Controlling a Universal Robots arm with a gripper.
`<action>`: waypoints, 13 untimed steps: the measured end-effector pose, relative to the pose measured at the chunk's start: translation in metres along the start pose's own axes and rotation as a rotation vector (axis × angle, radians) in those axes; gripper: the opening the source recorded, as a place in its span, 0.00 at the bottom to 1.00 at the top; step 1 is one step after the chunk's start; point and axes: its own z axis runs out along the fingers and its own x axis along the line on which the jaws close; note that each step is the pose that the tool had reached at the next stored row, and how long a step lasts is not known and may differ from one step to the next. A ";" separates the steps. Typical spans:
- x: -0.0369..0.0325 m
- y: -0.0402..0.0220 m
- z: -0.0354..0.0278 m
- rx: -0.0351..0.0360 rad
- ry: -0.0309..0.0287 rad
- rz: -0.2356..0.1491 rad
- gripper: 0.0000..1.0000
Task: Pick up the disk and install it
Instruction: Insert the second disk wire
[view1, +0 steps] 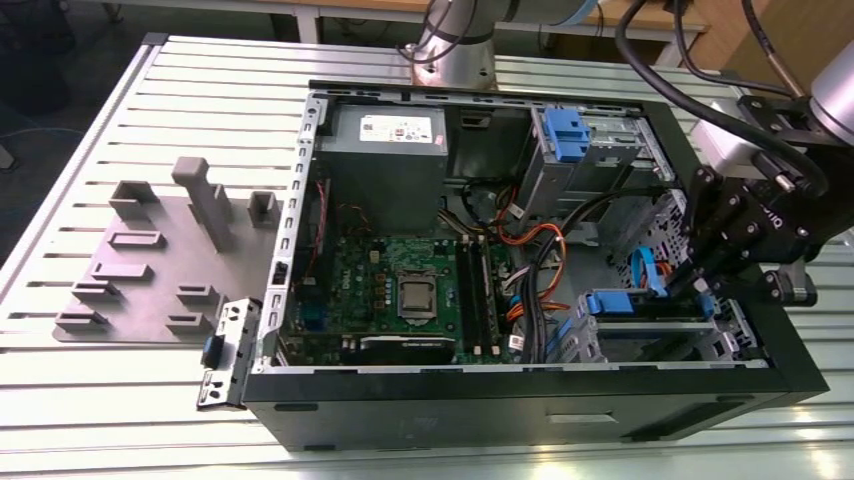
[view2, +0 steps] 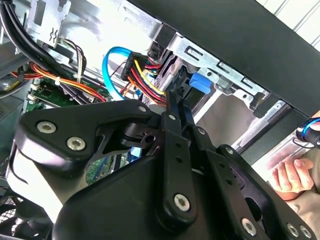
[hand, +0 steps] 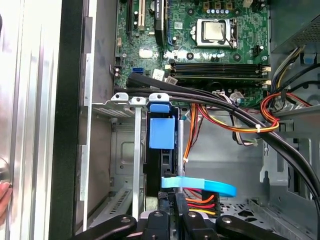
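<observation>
The disk sits upright in the lower drive cage (view1: 654, 335) of the open computer case. Its blue caddy tab (view1: 611, 302) faces the motherboard, and that blue tab (hand: 162, 131) shows again in the first wrist view, above the disk's dark edge (hand: 162, 162). My gripper (view1: 678, 288) reaches into the case from the exterior view's right, at the disk's cabled end. In both wrist views the gripper (hand: 175, 199) (view2: 174, 97) has its black fingers closed together, and nothing shows between them. A blue clip (view2: 200, 82) on the caddy lies just past the fingertips.
A blue data cable (hand: 200, 186) and orange-red power wires (hand: 235, 127) cross near the fingers. The motherboard (view1: 400, 290), a grey power supply (view1: 387, 135) and an upper blue-handled caddy (view1: 567, 130) fill the case. A grey fixture plate (view1: 147, 270) lies at the exterior view's left. A person's hand (view2: 289, 175) rests beside the case.
</observation>
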 end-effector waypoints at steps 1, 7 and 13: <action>0.0000 -0.0001 -0.0002 0.0000 -0.0003 0.002 0.16; 0.0008 -0.0003 -0.0008 -0.0004 0.0000 0.020 0.16; 0.0018 -0.0004 -0.0004 -0.0008 -0.0001 0.036 0.16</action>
